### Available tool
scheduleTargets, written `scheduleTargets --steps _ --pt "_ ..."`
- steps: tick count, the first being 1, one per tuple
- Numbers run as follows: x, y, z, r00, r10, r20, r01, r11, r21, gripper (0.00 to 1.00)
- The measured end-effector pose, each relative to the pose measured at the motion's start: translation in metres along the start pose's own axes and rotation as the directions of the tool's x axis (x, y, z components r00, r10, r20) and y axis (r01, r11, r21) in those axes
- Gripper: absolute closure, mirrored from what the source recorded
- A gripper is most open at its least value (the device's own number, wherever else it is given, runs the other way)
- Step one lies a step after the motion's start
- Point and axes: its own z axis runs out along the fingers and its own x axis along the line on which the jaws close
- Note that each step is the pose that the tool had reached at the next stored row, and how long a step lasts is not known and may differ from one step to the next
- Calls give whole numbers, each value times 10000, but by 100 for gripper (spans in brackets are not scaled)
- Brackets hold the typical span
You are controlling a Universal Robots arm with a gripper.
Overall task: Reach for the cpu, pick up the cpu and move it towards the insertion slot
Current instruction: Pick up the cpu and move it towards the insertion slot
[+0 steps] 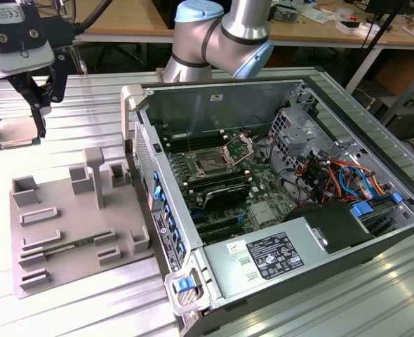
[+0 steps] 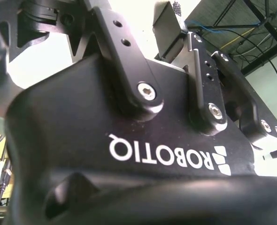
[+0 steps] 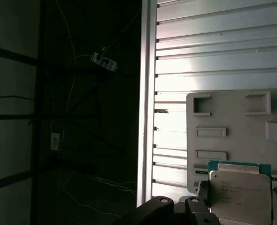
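The cpu (image 1: 15,135), a flat silvery square with a thin green rim, hangs between my fingers at the exterior view's far left, over the ribbed aluminium table. My gripper (image 1: 12,126) is shut on it from two sides. In the first wrist view the cpu (image 3: 237,187) sits close up between the dark fingers (image 3: 202,193) and overlaps the grey fixture plate (image 3: 232,122) below. The insertion slot (image 1: 210,163), a square socket with its metal bracket raised, lies on the green motherboard inside the open case, well to the exterior view's right of the gripper.
A grey fixture plate (image 1: 74,225) with raised holders and a memory stick (image 1: 67,247) lies between the gripper and the open computer case (image 1: 144,126). The case's upright side wall faces the plate. The arm's elbow (image 1: 221,35) rises behind the case. The first wrist view shows the table edge (image 3: 148,117).
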Motion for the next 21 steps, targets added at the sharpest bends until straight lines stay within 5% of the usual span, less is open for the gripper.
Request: scheduleTargets --steps 21 --pt "-191 -12 -1 10000 1 0 -1 10000 0 46"
